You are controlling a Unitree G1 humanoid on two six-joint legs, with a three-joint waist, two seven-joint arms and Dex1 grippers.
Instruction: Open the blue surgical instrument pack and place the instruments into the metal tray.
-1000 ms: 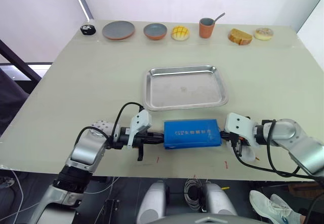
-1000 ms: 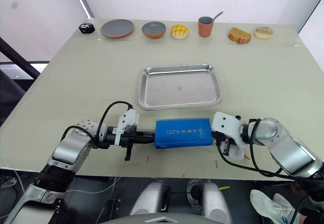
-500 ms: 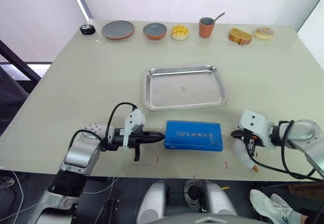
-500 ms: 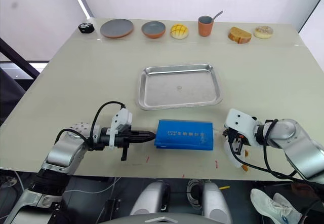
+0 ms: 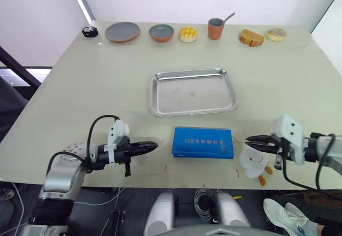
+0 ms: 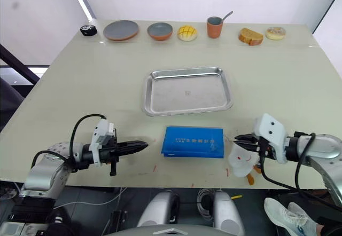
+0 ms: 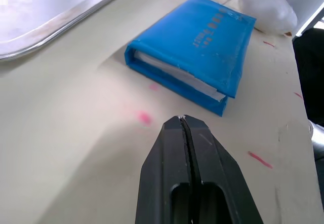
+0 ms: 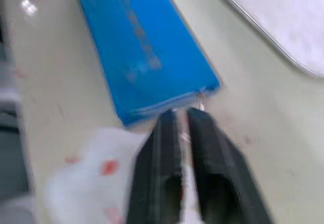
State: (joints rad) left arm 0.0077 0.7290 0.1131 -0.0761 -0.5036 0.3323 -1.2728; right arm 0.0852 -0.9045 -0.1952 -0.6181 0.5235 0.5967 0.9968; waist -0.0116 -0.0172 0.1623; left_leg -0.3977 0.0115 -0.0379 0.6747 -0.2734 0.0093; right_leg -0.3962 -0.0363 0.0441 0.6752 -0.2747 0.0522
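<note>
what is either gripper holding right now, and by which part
Nothing. The left gripper is shut and empty; the right gripper is near the blue pack, gripping nothing.

The white print on the blue surgical instrument pack is too small to read. Its contents are hidden inside the closed cover. The white plush toy is partly covered by the right gripper, and the right wrist view is blurred, leaving the toy an unclear white shape.

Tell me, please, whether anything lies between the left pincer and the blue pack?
Nothing visible does. Bare table separates the left pincer from the blue surgical instrument pack. The white plush toy sits beyond the pack's far end, by the right pincer.
</note>
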